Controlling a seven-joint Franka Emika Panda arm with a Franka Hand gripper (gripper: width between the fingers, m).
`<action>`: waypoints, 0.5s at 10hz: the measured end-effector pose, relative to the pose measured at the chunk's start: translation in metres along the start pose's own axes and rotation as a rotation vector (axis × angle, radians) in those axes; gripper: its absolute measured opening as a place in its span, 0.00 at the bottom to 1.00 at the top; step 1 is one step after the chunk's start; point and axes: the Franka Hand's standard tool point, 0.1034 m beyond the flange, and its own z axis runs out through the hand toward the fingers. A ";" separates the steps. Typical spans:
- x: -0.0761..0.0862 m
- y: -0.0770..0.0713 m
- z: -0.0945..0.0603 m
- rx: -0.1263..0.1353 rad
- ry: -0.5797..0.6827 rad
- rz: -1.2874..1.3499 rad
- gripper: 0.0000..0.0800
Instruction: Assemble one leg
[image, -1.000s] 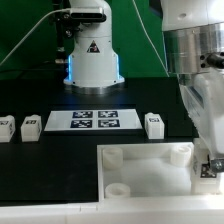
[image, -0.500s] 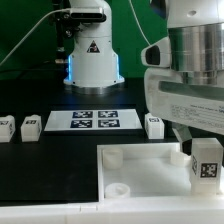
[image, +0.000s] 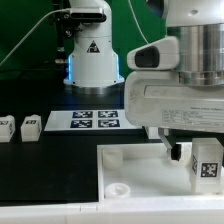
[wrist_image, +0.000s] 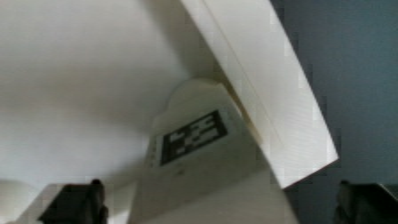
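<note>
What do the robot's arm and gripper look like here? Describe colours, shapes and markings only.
The arm is bulky, with a white shell and a ribbed silver-grey cylindrical wrist section. The gripper has a white, boxy body with faint grey lettering and dark fingers.

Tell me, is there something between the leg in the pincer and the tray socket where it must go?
Nothing visible. The leg hangs at the pincer over the tray near its corner on the exterior view's right. The arm hides that corner socket, so I cannot tell if it is free. The wrist view shows the leg and the dark fingers against white and dark blue-grey.
</note>
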 end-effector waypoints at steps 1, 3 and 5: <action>0.000 -0.001 0.000 -0.003 0.003 -0.066 0.81; 0.000 0.000 0.001 -0.001 0.002 0.020 0.70; 0.000 -0.001 0.001 0.002 0.001 0.206 0.49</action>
